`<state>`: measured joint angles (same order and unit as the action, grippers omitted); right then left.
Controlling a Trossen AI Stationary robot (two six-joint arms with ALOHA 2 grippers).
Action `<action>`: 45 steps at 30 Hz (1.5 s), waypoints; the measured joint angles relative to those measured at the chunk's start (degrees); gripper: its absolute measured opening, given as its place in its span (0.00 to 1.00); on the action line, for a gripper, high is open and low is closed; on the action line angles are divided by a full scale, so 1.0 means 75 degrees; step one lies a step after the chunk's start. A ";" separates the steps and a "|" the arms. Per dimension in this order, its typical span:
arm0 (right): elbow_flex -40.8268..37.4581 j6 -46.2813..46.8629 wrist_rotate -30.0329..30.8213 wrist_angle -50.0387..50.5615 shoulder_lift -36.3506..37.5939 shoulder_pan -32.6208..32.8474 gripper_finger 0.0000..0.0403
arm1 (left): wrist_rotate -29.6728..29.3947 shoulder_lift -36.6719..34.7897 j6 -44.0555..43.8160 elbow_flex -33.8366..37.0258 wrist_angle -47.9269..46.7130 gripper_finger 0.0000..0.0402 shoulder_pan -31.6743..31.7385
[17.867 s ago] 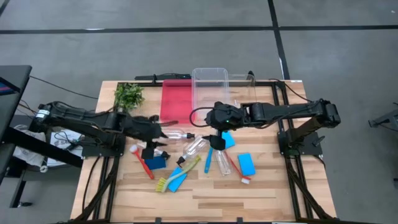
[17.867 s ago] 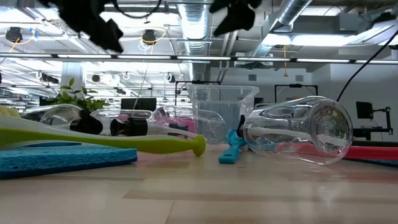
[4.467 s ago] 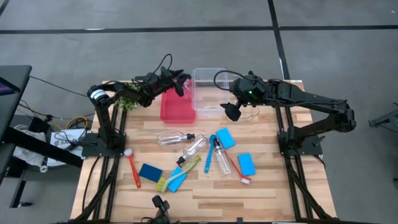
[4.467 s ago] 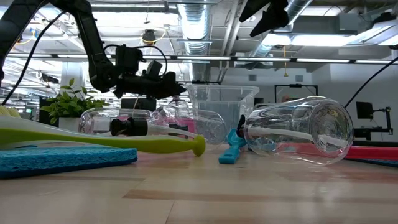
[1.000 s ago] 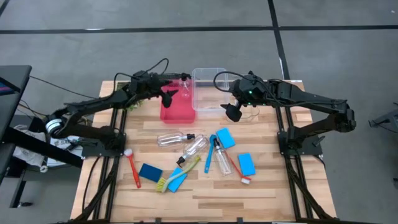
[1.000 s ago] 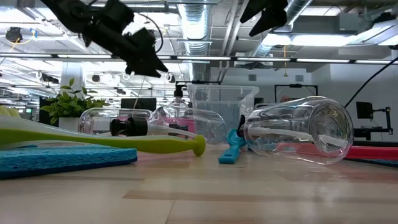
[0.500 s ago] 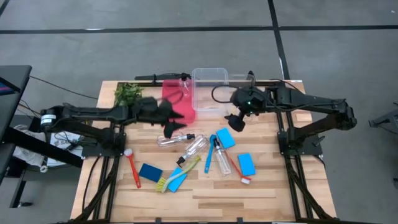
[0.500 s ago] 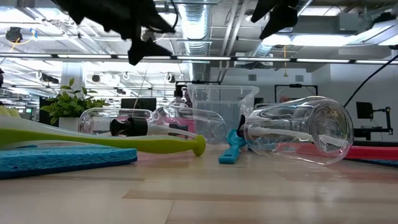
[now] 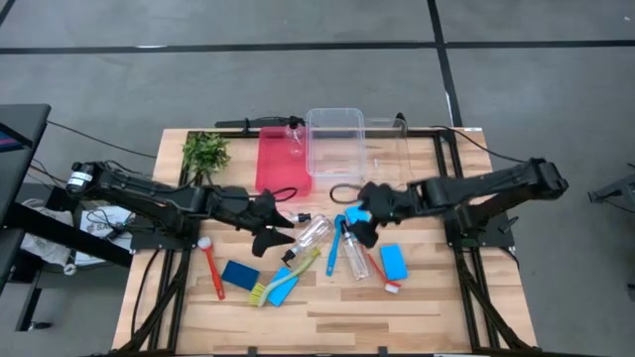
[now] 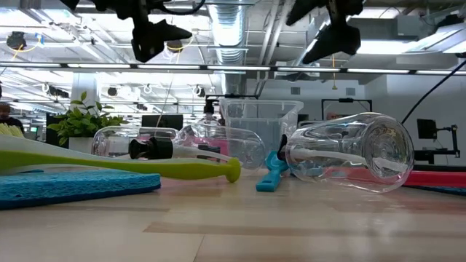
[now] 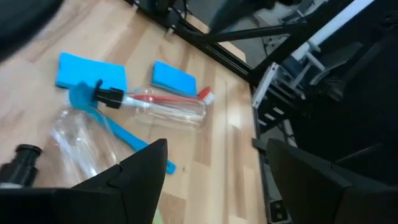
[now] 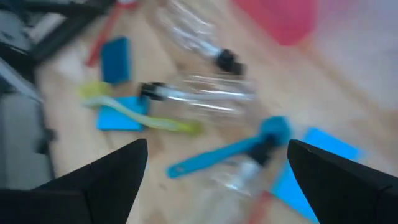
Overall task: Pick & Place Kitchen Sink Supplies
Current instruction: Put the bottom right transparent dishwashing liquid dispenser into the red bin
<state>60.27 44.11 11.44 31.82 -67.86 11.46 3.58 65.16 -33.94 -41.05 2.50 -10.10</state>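
Observation:
My left gripper hangs open above the table's middle, over a lying clear bottle whose black cap shows beside it. My right gripper is open too, above a blue sponge. Both ride high in the low view, the left gripper and the right gripper. Two more clear bottles lie on their sides. Around them lie a blue brush, a yellow-green brush, red brushes and further blue sponges. Another bottle stands at the red tray's far right corner.
The red tray and a clear bin sit at the table's far side, with a leafy plant to their left. The near strip of wooden tabletop is bare. In the left wrist view the table's right edge and frame show.
My left gripper has swung from above the red tray toward the near edge and now hangs over the lying bottles. My right gripper has come from beside the clear bin toward the near edge and leftward, over the blue sponge. The supplies on the table have kept their places.

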 joint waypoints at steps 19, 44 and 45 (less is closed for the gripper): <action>-0.0577 0.3475 0.1262 -0.1074 -0.1935 0.0847 0.94 | 0.1759 -0.1056 0.0134 0.0007 -0.0220 0.69 -0.0832; -0.0568 0.2022 -0.0349 -0.0411 -0.2491 -0.0567 0.94 | 0.0806 -0.2750 0.0254 0.0841 -0.0217 0.69 -0.1181; -0.0568 0.1963 -0.0346 -0.0409 -0.2491 -0.0567 0.94 | 0.0776 -0.2748 0.0245 0.0841 -0.0197 0.69 -0.1181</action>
<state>56.01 58.83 8.84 28.75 -86.54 7.20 9.40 44.55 -32.09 -34.74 1.02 -18.96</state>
